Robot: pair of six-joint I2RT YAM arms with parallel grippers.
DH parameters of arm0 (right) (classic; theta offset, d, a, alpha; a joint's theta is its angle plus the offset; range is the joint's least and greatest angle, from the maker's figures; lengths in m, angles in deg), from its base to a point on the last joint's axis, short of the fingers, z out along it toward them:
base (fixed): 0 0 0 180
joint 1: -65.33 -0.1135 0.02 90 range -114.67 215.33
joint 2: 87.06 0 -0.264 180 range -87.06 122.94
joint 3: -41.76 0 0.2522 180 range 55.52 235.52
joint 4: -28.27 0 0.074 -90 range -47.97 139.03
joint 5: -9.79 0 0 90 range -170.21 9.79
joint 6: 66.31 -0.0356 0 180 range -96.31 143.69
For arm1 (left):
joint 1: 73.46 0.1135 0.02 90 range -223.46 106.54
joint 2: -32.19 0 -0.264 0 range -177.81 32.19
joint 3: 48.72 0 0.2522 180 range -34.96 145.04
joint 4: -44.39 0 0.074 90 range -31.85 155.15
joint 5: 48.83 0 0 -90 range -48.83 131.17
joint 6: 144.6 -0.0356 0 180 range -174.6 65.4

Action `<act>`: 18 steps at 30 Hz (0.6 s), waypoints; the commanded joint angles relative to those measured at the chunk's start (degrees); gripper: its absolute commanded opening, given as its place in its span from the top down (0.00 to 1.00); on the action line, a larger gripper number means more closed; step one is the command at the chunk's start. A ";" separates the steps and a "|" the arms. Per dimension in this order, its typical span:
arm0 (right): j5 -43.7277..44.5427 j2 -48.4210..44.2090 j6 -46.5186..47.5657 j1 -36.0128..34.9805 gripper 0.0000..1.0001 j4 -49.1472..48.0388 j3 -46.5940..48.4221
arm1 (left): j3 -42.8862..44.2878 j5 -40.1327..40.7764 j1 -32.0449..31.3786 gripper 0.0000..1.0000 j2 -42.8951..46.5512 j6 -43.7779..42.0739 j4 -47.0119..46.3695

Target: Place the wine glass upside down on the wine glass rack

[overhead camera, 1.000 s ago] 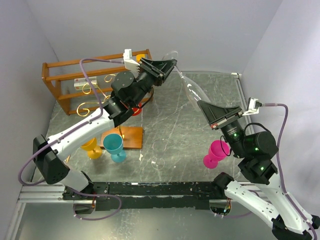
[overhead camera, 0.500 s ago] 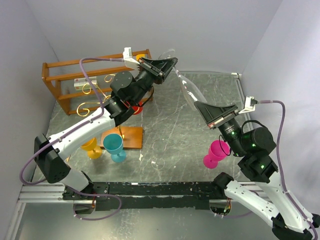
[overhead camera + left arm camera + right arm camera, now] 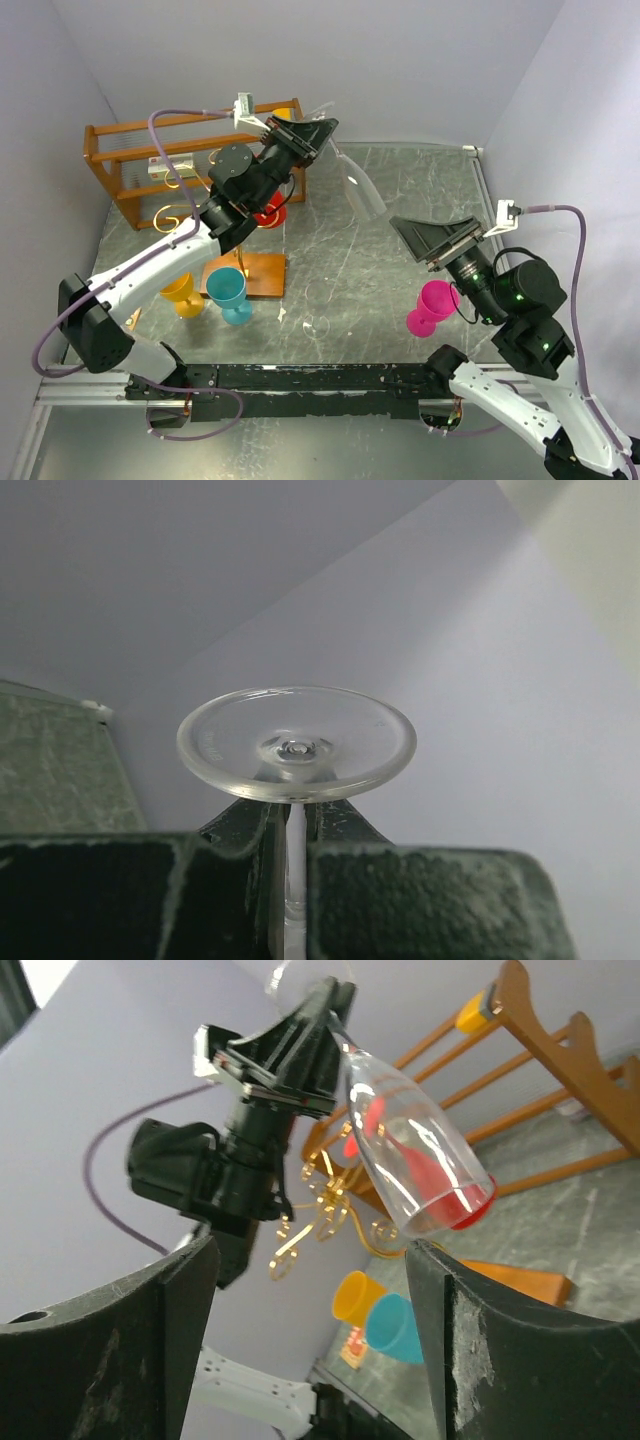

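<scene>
**Glass in my left pincer, up beside the rack**

My left pincer [image 3: 322, 132] is closed to a narrow slit on the stem of the wine glass [image 3: 360, 186], just under its foot. In the left wrist view the stem stands between my two pads [image 3: 420, 905], with the round foot above them. The glass hangs in the air, tilted, foot high and bowl mouth slanting down. It is to the right of the wine glass rack [image 3: 262, 275] and above it, clear of the gold scrolls. A red cup [image 3: 270, 212] shows among the rack's arms. A teal cup [image 3: 228, 290] and a yellow cup [image 3: 182, 295] stand just beside its wooden base. My right pincer [image 3: 435, 237] is spread wide with nothing in it, well to the right of the rack, its fingers facing the bowl.
</scene>
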 commanded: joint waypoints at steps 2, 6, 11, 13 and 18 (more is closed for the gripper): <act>-0.27 -1.24 10.50 -0.21 0.24 9.09 1.15 | -0.51 -4.52 0.27 0.93 5.12 -13.72 -2.00; -3.47 -0.40 18.81 -0.19 0.24 11.21 4.15 | -1.39 -13.18 0.24 0.93 6.89 -21.53 -2.31; -12.24 3.18 25.81 -0.21 0.24 5.87 7.49 | -3.01 -22.46 0.26 0.93 8.75 -27.09 -2.64; -14.61 6.06 27.05 -0.27 0.24 4.53 9.55 | -2.43 -25.95 0.24 0.93 9.07 -29.09 -1.70; -18.51 11.79 28.33 -0.20 0.29 -0.60 11.24 | -1.08 -33.36 0.23 0.93 8.80 -31.05 -0.33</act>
